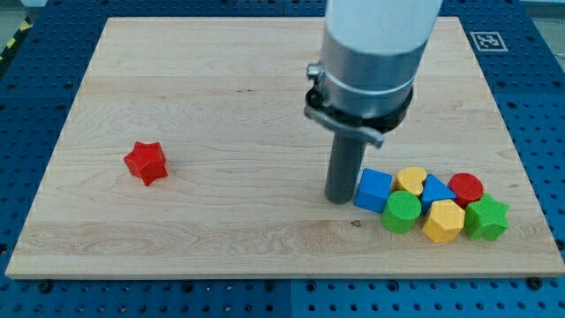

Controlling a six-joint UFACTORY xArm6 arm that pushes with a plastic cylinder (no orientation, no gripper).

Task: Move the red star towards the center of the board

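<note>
The red star lies alone on the wooden board at the view's left, below mid-height. My tip rests on the board right of centre, far to the right of the red star. It stands just left of a blue cube, touching or nearly touching it.
A cluster of blocks sits at the view's lower right: blue cube, yellow heart, blue triangular block, red cylinder, green cylinder, yellow hexagon, green star. The arm's wide grey body hangs over the upper middle.
</note>
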